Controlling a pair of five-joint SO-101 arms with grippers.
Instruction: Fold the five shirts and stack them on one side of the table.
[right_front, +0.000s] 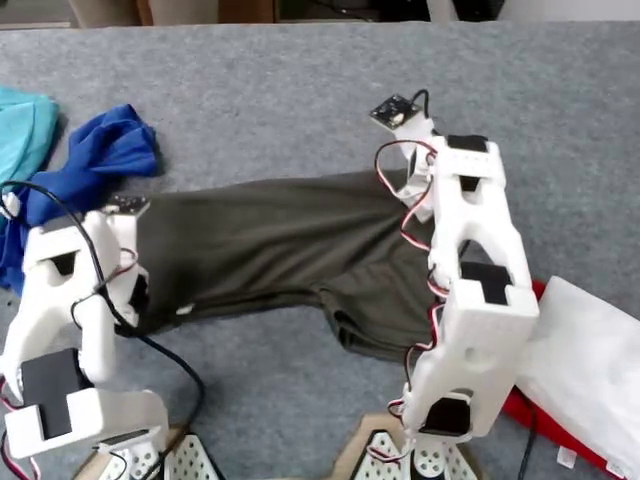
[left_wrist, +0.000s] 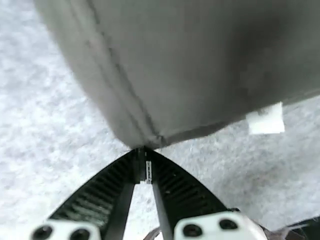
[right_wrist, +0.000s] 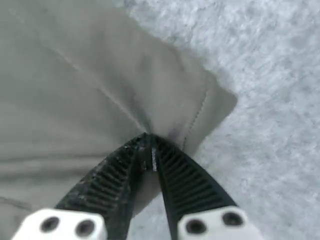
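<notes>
A dark olive shirt (right_front: 280, 245) lies stretched across the middle of the grey table (right_front: 290, 90). My left gripper (left_wrist: 145, 162) is shut on the shirt's (left_wrist: 200, 65) hemmed corner at its left end, near a white tag (left_wrist: 266, 120). My right gripper (right_wrist: 149, 150) is shut on the shirt's (right_wrist: 75, 90) edge at its right end, close to a stitched corner. In the high view the left arm (right_front: 70, 300) stands at the shirt's left end and the right arm (right_front: 470, 260) at its right end.
A blue shirt (right_front: 100, 160) and a teal shirt (right_front: 25, 125) lie bunched at the table's left edge. A white shirt (right_front: 590, 370) lies over a red one (right_front: 525, 410) at the front right. The table's far side is bare grey cloth.
</notes>
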